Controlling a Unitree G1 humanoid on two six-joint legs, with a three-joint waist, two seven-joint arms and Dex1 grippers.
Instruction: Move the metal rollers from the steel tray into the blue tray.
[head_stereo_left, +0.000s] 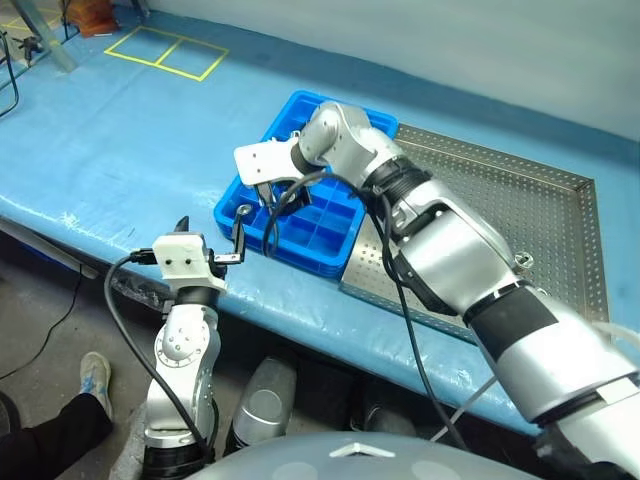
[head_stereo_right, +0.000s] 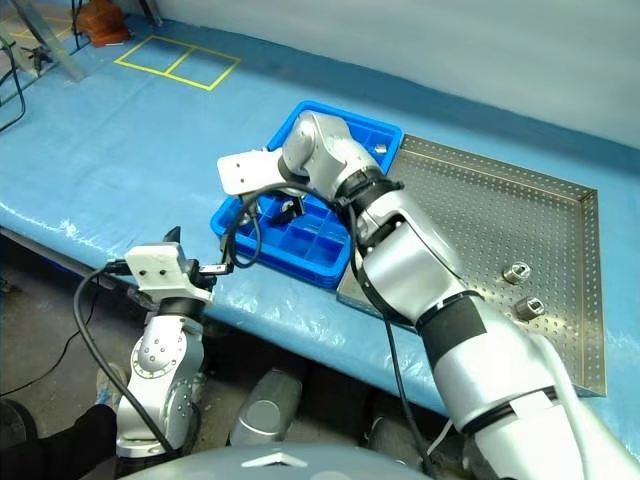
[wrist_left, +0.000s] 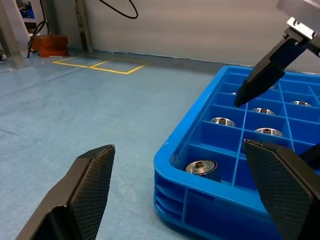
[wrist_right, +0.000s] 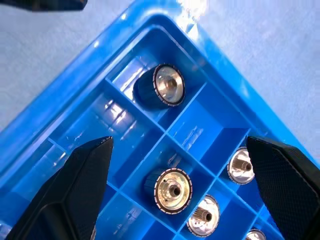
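The right gripper (wrist_right: 170, 187) is hanging over the blue tray (head_stereo_right: 232, 212), pointing steeply down, fingers spread and empty. The left gripper (wrist_left: 185, 192) is hovering level beside the tray's near corner, also spread and empty. Several rollers (wrist_right: 168, 190) are sitting in compartments; two (head_stereo_right: 516, 272) are lying near the steel tray (head_stereo_right: 480, 200)'s right rim.
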